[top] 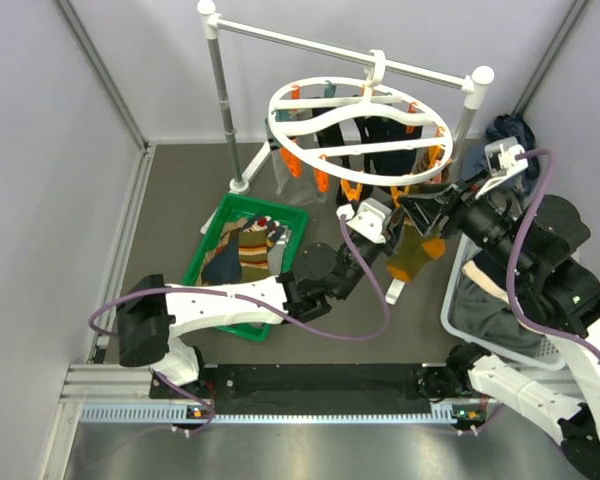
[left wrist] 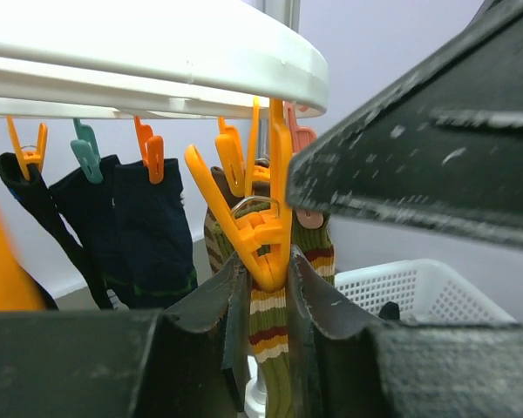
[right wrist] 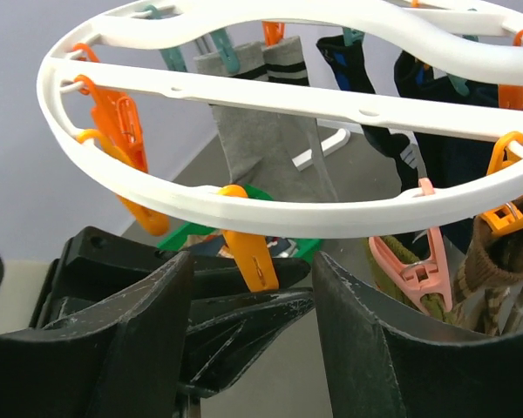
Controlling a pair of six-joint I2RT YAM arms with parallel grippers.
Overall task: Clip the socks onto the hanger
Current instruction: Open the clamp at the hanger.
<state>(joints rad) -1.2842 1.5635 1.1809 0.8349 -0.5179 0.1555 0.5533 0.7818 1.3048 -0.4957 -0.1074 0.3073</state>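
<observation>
The white ring hanger (top: pixel 280 105) (right wrist: pixel 270 213) hangs from the rail, with orange clips around its rim. My left gripper (top: pixel 392 228) (left wrist: pixel 268 279) is shut on the lower end of an orange clip. It holds the clip itself, with no cuff in it. My right gripper (top: pixel 422 208) (right wrist: pixel 253 261) stands open just under the ring, one finger on each side of an orange clip (right wrist: pixel 251 254), without touching it. Navy socks (left wrist: pixel 148 226) and a grey sock (right wrist: pixel 261 144) hang clipped.
A green tray (top: pixel 202 262) holding more socks lies under the left arm. A white lattice basket (top: pixel 458 300) with dark cloth sits at the right. The rail stand's post (top: pixel 220 90) rises behind the hanger. A pink clip (right wrist: pixel 416 261) grips an olive sock beside my right finger.
</observation>
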